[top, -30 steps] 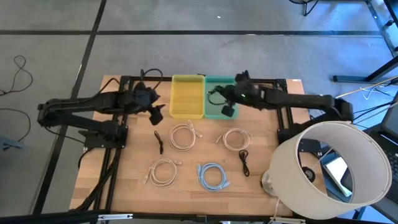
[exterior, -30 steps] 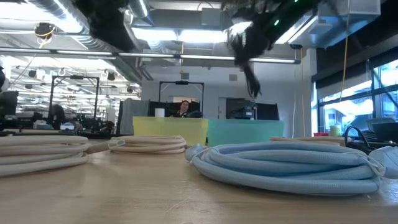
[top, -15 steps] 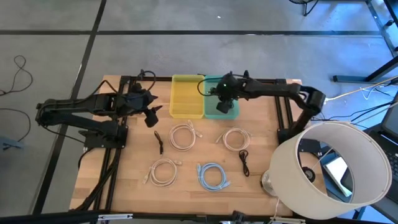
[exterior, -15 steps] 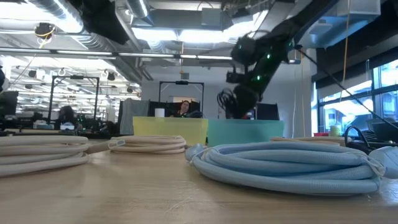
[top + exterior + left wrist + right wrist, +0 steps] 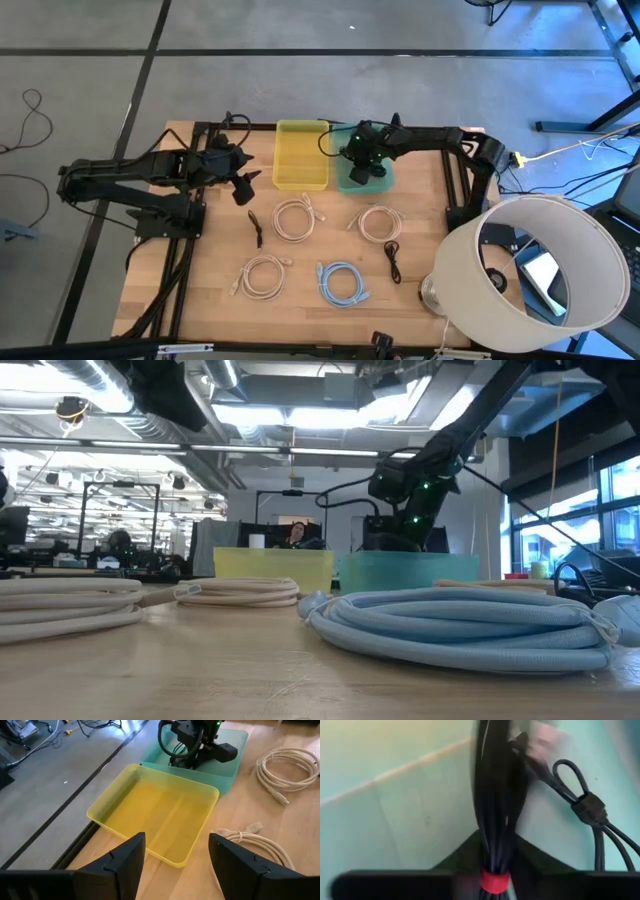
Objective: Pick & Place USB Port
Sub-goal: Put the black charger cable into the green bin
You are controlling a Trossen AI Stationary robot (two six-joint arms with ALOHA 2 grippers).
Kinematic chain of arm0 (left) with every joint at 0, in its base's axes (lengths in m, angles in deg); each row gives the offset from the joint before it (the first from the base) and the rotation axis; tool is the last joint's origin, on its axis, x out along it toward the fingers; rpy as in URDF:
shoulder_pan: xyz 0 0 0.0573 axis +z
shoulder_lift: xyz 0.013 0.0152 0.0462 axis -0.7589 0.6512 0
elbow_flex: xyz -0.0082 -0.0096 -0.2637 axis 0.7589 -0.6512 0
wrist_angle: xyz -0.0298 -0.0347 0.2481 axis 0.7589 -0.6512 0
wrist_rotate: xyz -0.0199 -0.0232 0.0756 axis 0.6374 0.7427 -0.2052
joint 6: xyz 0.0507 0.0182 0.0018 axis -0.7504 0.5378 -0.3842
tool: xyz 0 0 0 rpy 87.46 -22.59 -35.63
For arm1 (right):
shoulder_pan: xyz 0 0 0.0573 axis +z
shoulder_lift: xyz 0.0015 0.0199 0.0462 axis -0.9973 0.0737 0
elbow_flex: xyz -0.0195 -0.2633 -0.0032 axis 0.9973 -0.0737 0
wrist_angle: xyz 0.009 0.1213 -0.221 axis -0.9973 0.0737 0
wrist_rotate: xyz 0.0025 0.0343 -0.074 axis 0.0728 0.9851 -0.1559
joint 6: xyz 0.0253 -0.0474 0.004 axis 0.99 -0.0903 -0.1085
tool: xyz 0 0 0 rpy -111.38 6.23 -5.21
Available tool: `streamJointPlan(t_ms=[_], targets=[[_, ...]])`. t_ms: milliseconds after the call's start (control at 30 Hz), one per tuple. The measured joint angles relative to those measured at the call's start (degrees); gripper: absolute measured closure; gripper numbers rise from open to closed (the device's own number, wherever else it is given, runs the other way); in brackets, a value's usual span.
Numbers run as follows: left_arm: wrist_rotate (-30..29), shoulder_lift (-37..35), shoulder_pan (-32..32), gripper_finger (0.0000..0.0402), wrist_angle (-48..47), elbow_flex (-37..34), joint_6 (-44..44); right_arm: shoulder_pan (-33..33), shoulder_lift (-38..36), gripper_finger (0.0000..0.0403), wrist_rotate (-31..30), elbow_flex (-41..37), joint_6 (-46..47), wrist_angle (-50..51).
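Note:
My right gripper [image 5: 362, 172] is down inside the teal bin [image 5: 388, 181], letting go of a black cable bundle [image 5: 495, 795] tied with a red band [image 5: 495, 880]. The cable's loose end, looped and tied, lies on the bin floor beside it. In the low view the right gripper [image 5: 400, 538] dips behind the teal bin's wall [image 5: 400, 572]. My left gripper [image 5: 245, 183] hovers open just left of the yellow bin [image 5: 300, 155] and holds nothing; its wrist view looks over the yellow bin [image 5: 155, 815]. My right gripper is letting go of the black cable bundle between its two fingers, just by the red band [image 5: 495, 879]. The fingers point down into the teal bin from above and lie along the bundle. The bundle runs forward past the fingertips toward the bin floor [image 5: 410, 815].
Three cream cable coils [image 5: 293, 218], [image 5: 378, 222], [image 5: 262, 275], a blue coil [image 5: 342, 282] and two black cables [image 5: 393, 262], [image 5: 255, 228] lie on the wooden table. A big white lampshade [image 5: 530, 265] stands at the near right corner. Black frame rails border the bins.
My right gripper has come down from high above the teal bin into it, still carrying the black cable, while its arm has folded back toward the table's right far corner.

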Motion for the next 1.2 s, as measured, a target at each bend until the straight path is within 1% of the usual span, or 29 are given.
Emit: streamJointPlan(t_ms=[133,233,300,367,500,600,700,767,833,933,1033,1100,1200], targets=[[0.02,0.0,0.0,0.0189,-0.01,0.0,0.0,0.62,-1.25,0.0196,-0.13,0.76,-2.06,-0.57],[0.02,0.0,0.0,0.019,-0.02,0.0,0.0,1.59,-1.56,0.0122,-0.82,3.82,-0.69,3.6],[0.04,0.01,0.0,0.0189,-0.02,0.0,-0.14,2.63,-2.29,0.0088,-2.52,7.05,0.44,7.9],[0.04,0.02,0.0,0.0189,-0.21,0.0,-0.82,4.19,-3.72,0.0068,-4.35,10.36,0.22,11.86],[0.09,0.02,0.0,0.019,-2.68,0.0,-0.07,9.12,-8.3,0.0061,-10.81,16.13,-1.33,18.87],[0.15,0.02,0.0,0.019,-8.48,0.0,3.71,13.37,-13.01,0.007,-15.53,19.16,-1.17,25.25],[1.1,0.02,0.0,0.019,-16.75,0.0,11.11,18.17,-18.61,0.0081,-20.08,19.89,2.29,31.58],[3.45,0.02,-0.03,0.019,-22.48,-0.01,18.13,21.56,-22.81,0.0086,-23.1,19.66,6.36,35.59],[5.6,-0.04,-0.76,0.019,-25.33,-0.79,25.37,24.87,-26.88,0.009,-26.36,18.93,11.93,39.84],[10.13,-0.22,-3.93,0.019,-24.06,-4.95,35.55,29.42,-32.77,0.0091,-31.36,16.54,20.33,44.39],[15.02,0.19,-7.71,0.019,-18.75,-11.13,44.03,33.09,-38.22,0.0091,-35.2,12.97,26.82,46.66],[16.66,0.29,-10.46,0.019,-14.27,-15.57,50.22,34.73,-41.3,0.0091,-36.3,10.26,29.28,46.67],[17.07,0.5,-13.81,0.019,-5.2,-21.22,59.12,35.64,-45.03,0.0091,-36.66,6.66,30.98,46.42]])
